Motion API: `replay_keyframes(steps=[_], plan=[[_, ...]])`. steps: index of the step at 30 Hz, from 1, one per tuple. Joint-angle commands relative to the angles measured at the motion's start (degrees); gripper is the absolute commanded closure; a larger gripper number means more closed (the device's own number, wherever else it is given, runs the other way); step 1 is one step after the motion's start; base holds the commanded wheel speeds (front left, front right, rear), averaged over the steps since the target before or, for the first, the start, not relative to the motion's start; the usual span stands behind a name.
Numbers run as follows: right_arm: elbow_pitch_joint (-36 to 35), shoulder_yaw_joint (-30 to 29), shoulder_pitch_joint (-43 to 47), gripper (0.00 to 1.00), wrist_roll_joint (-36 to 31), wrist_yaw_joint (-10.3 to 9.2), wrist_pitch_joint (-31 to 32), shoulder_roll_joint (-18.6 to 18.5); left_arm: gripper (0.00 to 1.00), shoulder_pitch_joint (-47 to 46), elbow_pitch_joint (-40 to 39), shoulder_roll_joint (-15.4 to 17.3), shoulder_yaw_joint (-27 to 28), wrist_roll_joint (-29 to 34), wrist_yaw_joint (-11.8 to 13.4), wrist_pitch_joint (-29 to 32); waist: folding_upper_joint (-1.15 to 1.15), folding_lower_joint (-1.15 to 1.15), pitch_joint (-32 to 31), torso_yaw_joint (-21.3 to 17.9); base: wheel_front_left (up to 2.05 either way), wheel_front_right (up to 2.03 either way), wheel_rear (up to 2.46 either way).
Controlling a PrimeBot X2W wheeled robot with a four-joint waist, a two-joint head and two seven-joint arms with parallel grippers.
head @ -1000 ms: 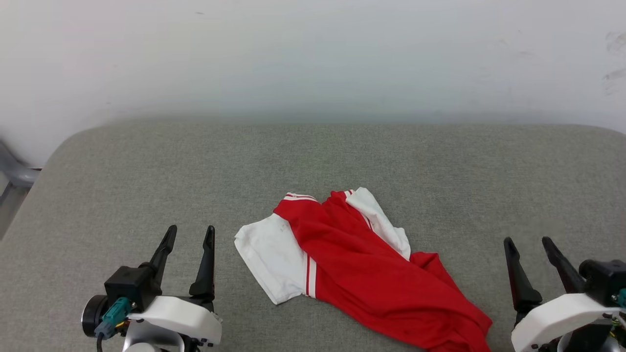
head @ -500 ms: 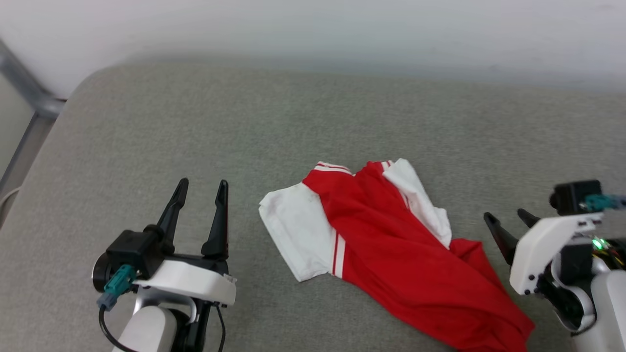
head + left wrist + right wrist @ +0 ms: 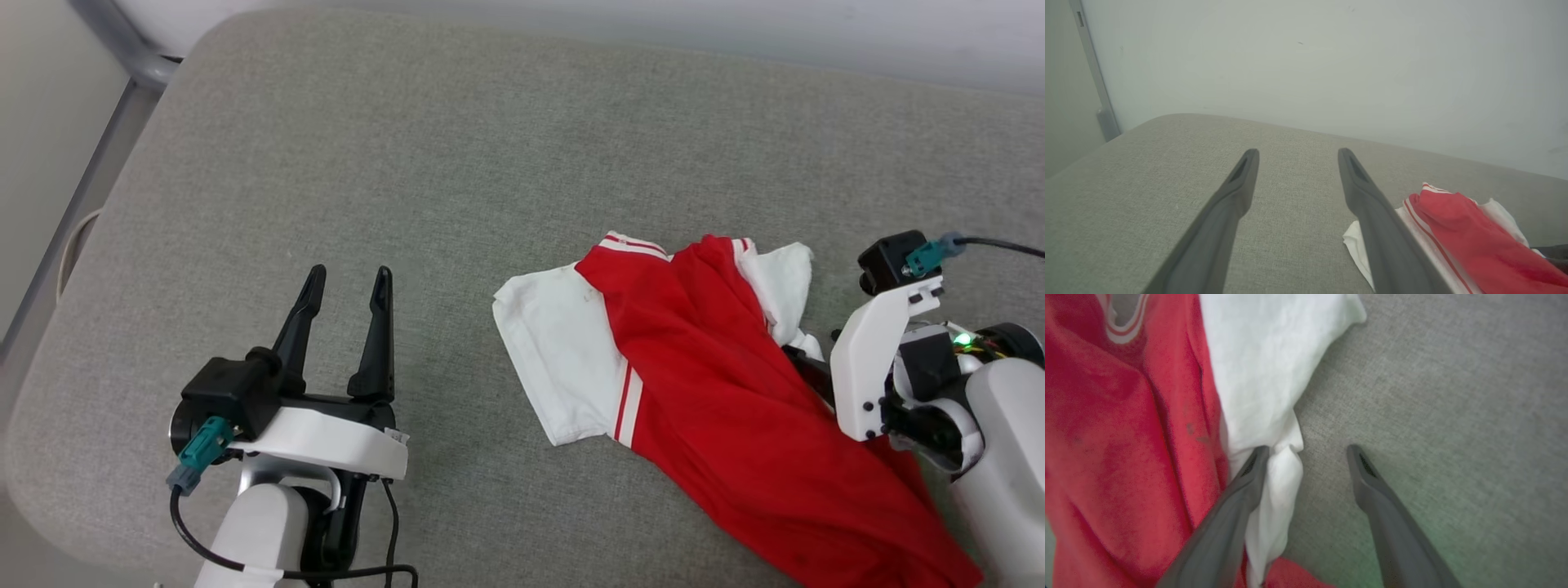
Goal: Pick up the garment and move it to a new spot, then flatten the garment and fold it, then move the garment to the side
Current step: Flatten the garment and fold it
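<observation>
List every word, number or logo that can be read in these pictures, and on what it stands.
None can be read.
The garment shows only red and white cloth with stripe trim.
A small white tag behind the left pincer is too small to read.

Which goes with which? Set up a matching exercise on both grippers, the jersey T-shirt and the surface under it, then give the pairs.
Things:
1. left gripper
2. right gripper
3. jersey T-shirt
4. padded surface

States:
a. crumpled, red with white sleeves
b. grey, bearing the shirt
c. open, astride a white sleeve's edge
d. open, over bare padding, apart from the shirt

Pairs: 1-d, 2-c, 3-a, 4-b
</observation>
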Motion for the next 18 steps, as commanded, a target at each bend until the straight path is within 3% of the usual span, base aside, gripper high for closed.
replay_keyframes(steps=[1, 2, 3, 10, 18], plan=[[2.86, 1.96, 1.49, 0.02, 0.81, -0.02, 2.12, 0.11, 0.0, -0.8, 0.23, -0.39, 0.59, 0.57, -0.48, -0.12, 0.0, -0.01, 0.72, 0.77, 0.0, 0.0, 0.0], [3.93, 2.62, 1.66, 0.53, 1.69, -0.02, 3.12, 0.17, 0.0, -0.8, 0.46, -0.74, 0.96, 0.78, -0.75, -0.12, 0.0, -0.01, 0.78, 0.84, 0.0, 0.0, 0.0], [4.51, 3.11, 1.64, 0.97, 2.39, -0.02, 3.44, 0.11, 0.0, -0.77, 0.7, -1.0, 1.33, 1.11, -1.01, -0.12, 0.0, -0.01, 0.82, 0.87, 0.0, 0.0, 0.0], [2.84, 2.34, -1.09, 1.0, 3.53, -0.06, -2.02, -0.81, 0.0, 0.48, 1.72, -2.04, 3.48, 2.87, -2.19, -0.12, 0.0, -0.01, -0.48, -1.27, 0.0, 0.0, 0.0], [-0.68, -5.26, 1.68, 1.0, 1.4, -0.04, -9.67, -0.22, 0.0, 1.74, 2.57, -1.38, 5.29, 4.97, -2.51, -0.12, 0.0, -0.01, -4.16, -6.57, 0.0, 0.0, 0.0]])
